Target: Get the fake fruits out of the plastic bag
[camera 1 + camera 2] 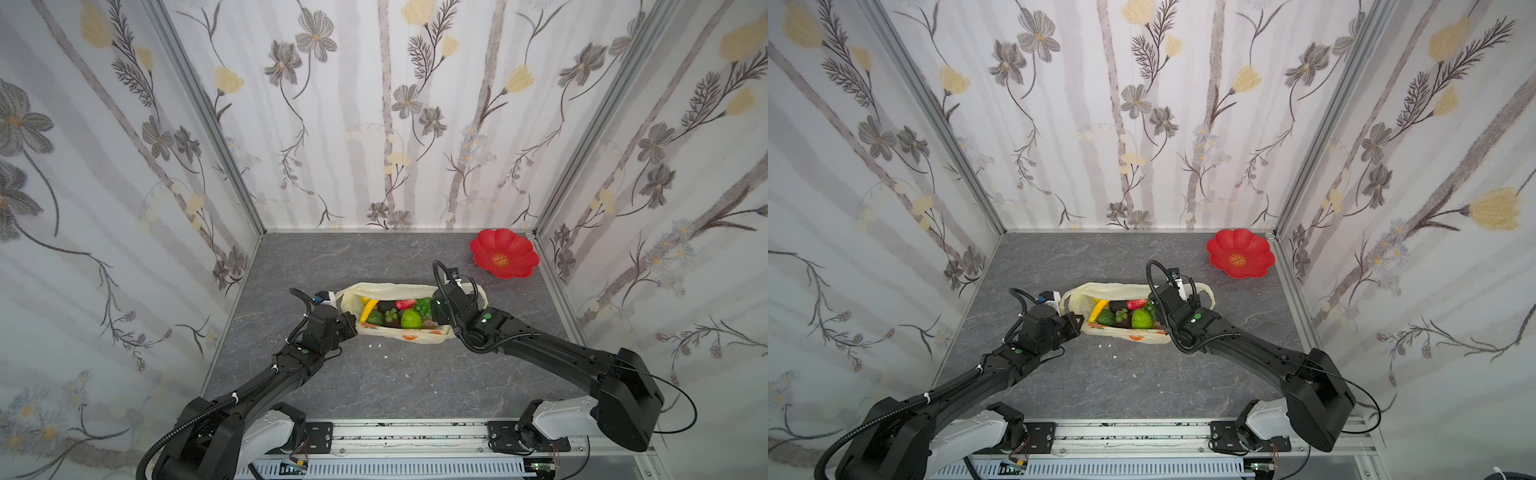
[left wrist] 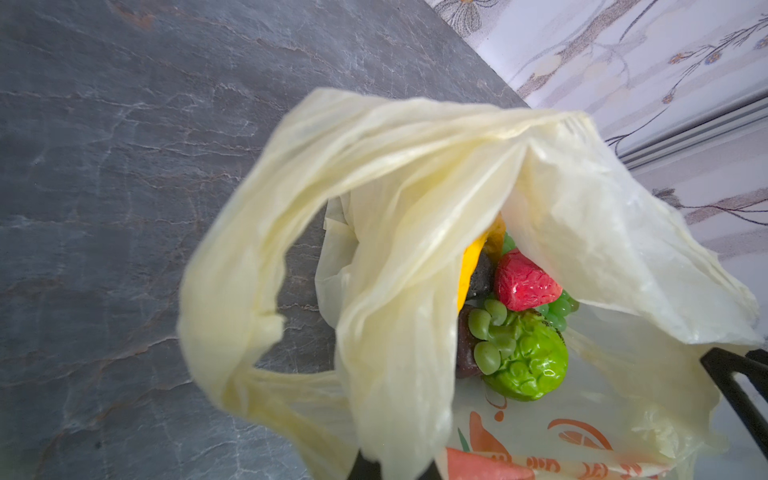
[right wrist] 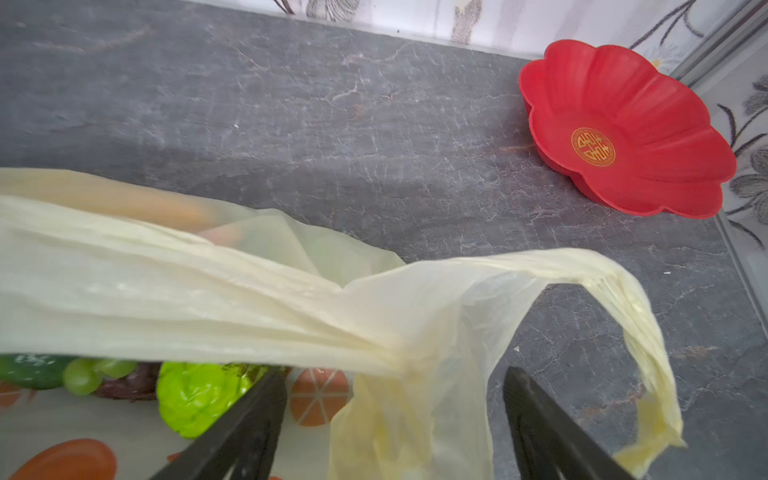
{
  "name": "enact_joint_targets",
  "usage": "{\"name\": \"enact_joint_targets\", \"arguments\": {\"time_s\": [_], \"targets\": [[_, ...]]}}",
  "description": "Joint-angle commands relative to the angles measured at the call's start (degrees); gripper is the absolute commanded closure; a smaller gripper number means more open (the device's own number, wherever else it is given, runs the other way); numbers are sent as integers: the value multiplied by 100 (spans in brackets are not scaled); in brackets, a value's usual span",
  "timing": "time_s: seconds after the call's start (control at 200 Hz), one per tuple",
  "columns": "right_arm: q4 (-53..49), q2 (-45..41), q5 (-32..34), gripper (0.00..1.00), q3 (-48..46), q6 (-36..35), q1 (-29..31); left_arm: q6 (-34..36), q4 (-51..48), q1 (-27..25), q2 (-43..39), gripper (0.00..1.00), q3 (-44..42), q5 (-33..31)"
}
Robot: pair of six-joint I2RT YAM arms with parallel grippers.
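The plastic bag (image 1: pixel 1125 332) lies open mid-bench (image 1: pixel 1142 257), showing fake fruits: a yellow banana (image 1: pixel 1098 309), a strawberry (image 1: pixel 1137 304), a green custard apple (image 1: pixel 1141 319) and an avocado (image 1: pixel 1106 319). The left gripper (image 1: pixel 1079 322) meets its left end, and the right gripper (image 1: pixel 1160 309) covers its right end. A red flower-shaped plate (image 1: pixel 1241 252) sits in the far right corner.

— What's the table looking like from your end?
— I've got a dark grey, stone-veined table (image 1: pixel 374 257), flat and matte. The pale-yellow plastic bag (image 1: pixel 390 332) lies on it near the middle, stretched out sideways with its mouth facing up.
— Anything else down on it?
— I see a red flower-shaped plate (image 1: pixel 486 245) in the far right corner, well apart from the bag. A few small white bits (image 1: pixel 372 345) lie just beside the bag's near edge.
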Motion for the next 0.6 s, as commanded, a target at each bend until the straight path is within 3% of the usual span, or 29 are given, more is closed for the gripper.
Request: {"name": "enact_joint_targets", "arguments": {"time_s": [0.0, 0.05, 0.15, 0.2, 0.295, 0.4, 0.595], "targets": [[-116, 514, 522, 20, 204, -4, -20, -32, 34, 2, 30, 100, 56, -11], [-104, 688, 556, 27, 302, -59, -102, -14, 21, 29, 30, 100, 21, -53], [331, 774, 47, 60, 274, -336, -476, -51, 25, 242, -28, 100, -124, -28], [658, 736, -601, 77, 180, -419, -820, -128, 33, 417, -93, 100, -256, -13], [1431, 660, -2283, 98, -113, -447, -1619, -188, 109, 841, -202, 100, -514, 155], [1905, 913, -3852, 100, -142, -226, -2332, -186, 230, 1246, -123, 100, -691, 466], [2443, 1470, -5658, 100, -136, 371, -2936, -7, 229, 1333, 406, 100, -587, 860]]}}
